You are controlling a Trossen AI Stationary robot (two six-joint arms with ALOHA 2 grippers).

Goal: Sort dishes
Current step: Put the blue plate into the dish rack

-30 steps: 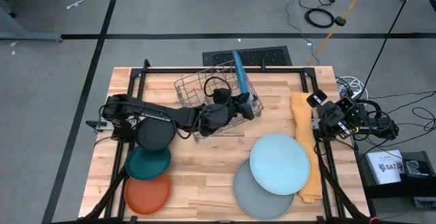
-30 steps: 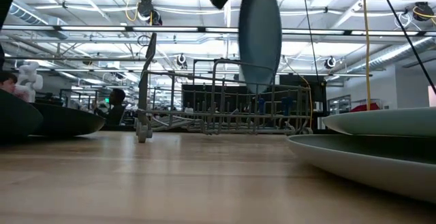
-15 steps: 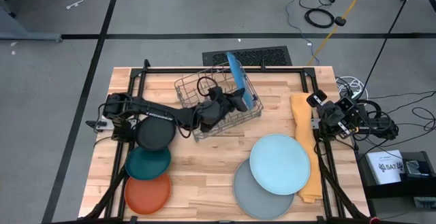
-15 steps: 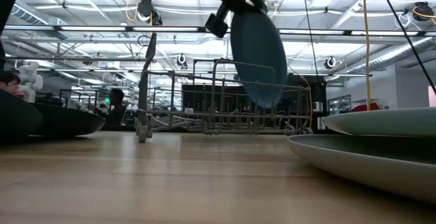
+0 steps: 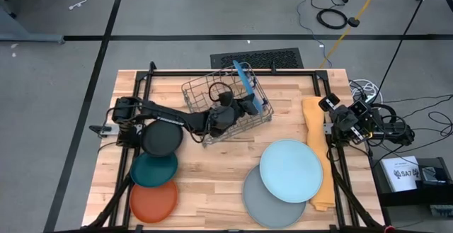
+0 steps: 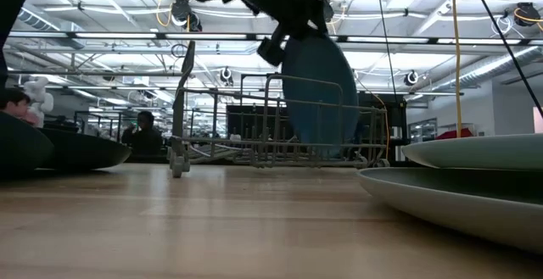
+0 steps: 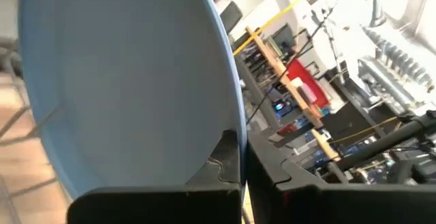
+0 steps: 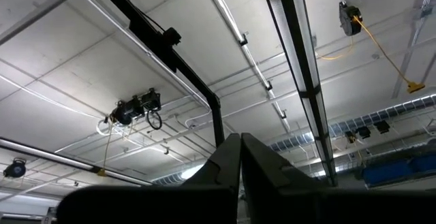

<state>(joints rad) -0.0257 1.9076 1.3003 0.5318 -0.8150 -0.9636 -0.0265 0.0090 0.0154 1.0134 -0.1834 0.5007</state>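
Observation:
My left gripper (image 5: 246, 106) is over the grey wire rack (image 5: 225, 110) and is shut on the mid blue plate (image 5: 243, 83). The plate stands on edge, slanted, with its lower part inside the rack (image 6: 271, 135). The light blue plate (image 5: 291, 170) lies on the grey plate (image 5: 263, 196) at the near right. The black plate (image 5: 161, 139), teal plate (image 5: 153, 168) and orange plate (image 5: 152, 200) lie in an overlapping row at the near left. My right gripper (image 8: 240, 157) is shut and empty at the table's right edge, pointing up at the ceiling. My left gripper pinches the mid blue plate's rim (image 7: 227, 124) between its two fingers, one on each face. In the low view the fingers (image 6: 273, 48) come slanting from above onto the plate's upper edge. The plate (image 6: 318, 97) hangs tilted below them, its lower edge down among the rack's wires.
A yellow-orange folded cloth (image 5: 318, 151) lies along the table's right side, partly under the light blue plate. A black floor mat (image 5: 256, 57) lies beyond the far edge. Bare wood shows in the middle near the front (image 5: 212, 183).
My left gripper has gone down and a little toward the table's left with the mid blue plate. The plate has tipped from upright to slanted, and its lower edge has sunk from below the rack's rim to deep among the wires.

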